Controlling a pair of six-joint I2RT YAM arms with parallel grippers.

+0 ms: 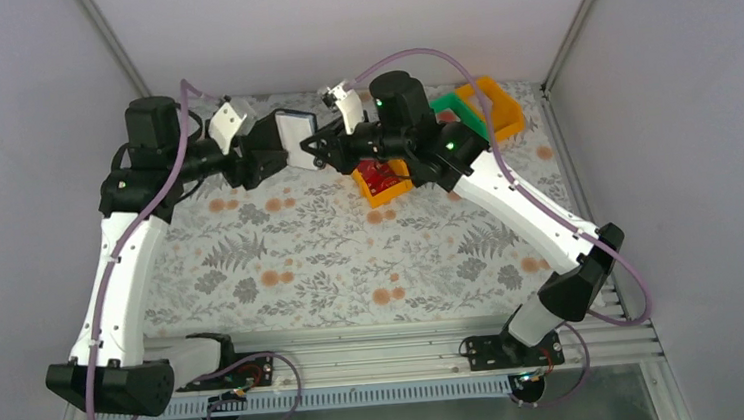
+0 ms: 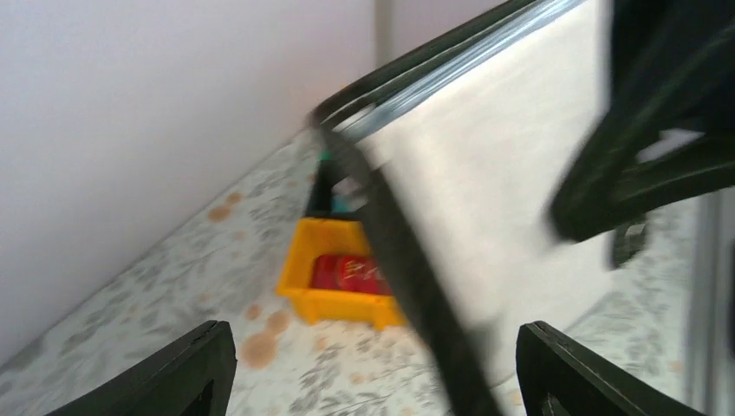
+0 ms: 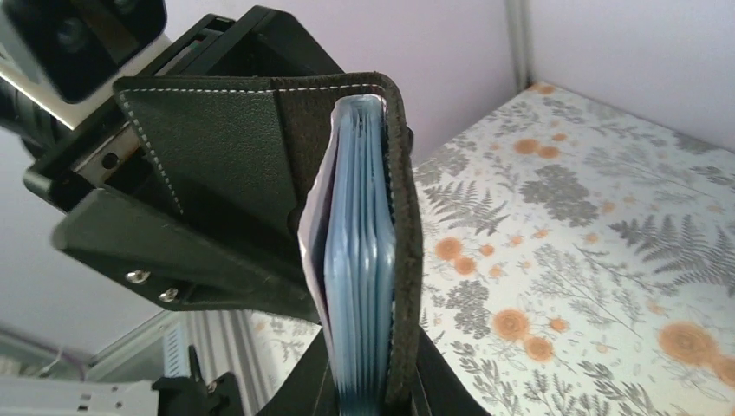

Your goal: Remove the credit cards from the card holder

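Ok so the card holder (image 1: 294,136) is up in the air, well above the flowery desk (image 1: 302,266), sitting right between the two arms. The right fingers (image 3: 444,397) are clamped together on its bottom edge, so it stands upright out of them. From the right wrist cam you look straight down its edge: black stitched cover, one flap swung out to the left, and the credit cards (image 3: 360,260) packed in as a tight pale blue stack.

The left fingers (image 2: 195,373) are spread wide with the holder's pale inner face between them. That view is blurry, so I honestly can't tell if they're pressing on it or just bracketing it.

My guess on handling: the whole thing is light, so weight is a non-issue. The cover looks like soft leather and will probably flex and twist if you pull on it, while the cards should be stiff, thin and slick. I'd expect them to sit snug in the pocket, so a pull could drag the holder along or bring out several at once. I'd pinch the exposed top edge of the stack, flat on both faces, and slide along the pocket — not sideways. None are out yet.
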